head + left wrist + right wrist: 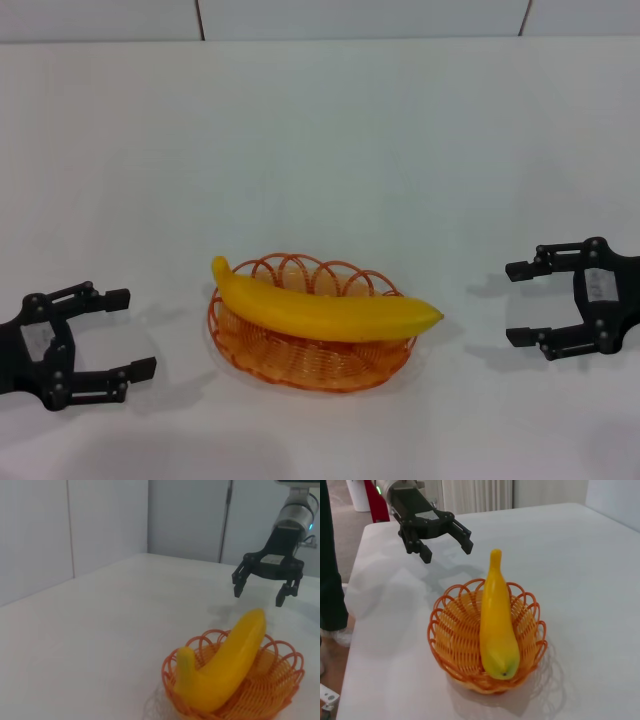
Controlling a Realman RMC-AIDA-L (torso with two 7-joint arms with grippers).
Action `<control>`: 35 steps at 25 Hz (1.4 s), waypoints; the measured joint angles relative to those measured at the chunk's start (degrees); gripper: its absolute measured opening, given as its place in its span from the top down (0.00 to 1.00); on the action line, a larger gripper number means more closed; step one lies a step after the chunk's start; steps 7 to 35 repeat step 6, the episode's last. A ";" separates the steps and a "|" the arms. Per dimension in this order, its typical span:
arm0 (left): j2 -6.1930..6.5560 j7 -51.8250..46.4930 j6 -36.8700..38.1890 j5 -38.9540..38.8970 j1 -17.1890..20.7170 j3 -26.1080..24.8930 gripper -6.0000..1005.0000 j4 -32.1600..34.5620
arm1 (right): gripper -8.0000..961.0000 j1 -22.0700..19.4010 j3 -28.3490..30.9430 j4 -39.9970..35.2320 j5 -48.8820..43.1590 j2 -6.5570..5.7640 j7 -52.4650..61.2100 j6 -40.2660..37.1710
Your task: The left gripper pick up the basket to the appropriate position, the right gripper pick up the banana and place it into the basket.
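The orange wire basket [300, 362] sits on the white table at the front centre. The yellow banana [320, 311] lies across it, resting on the rim, stem end to the left. Both also show in the left wrist view, basket [280, 682] and banana [227, 665], and in the right wrist view, basket [455, 635] and banana [497, 625]. My left gripper [128, 332] is open and empty, left of the basket and apart from it; it also shows in the right wrist view [446, 550]. My right gripper [518, 303] is open and empty, right of the basket; it also shows in the left wrist view [259, 593].
The white table [320, 140] stretches back to a pale panelled wall. In the right wrist view the table's edge [357, 580] drops off beyond the left gripper, with a dark-clad figure [330, 570] standing beside it.
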 joint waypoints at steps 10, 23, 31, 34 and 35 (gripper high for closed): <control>0.00 -0.15 -0.08 0.00 -0.04 -0.04 0.10 0.00 | 0.19 0.20 0.02 -0.01 -0.07 -0.09 0.04 -0.21; 0.00 -0.15 -0.08 0.00 -0.04 -0.04 0.10 0.00 | 0.19 0.20 0.02 -0.01 -0.07 -0.09 0.04 -0.21; 0.00 -0.15 -0.08 0.00 -0.04 -0.04 0.10 0.00 | 0.19 0.20 0.02 -0.01 -0.07 -0.09 0.04 -0.21; 0.00 -0.15 -0.08 0.00 -0.04 -0.04 0.10 0.00 | 0.19 0.20 0.02 -0.01 -0.07 -0.09 0.04 -0.21; 0.00 -0.15 -0.08 0.00 -0.04 -0.04 0.10 0.00 | 0.19 0.20 0.02 -0.01 -0.07 -0.09 0.04 -0.21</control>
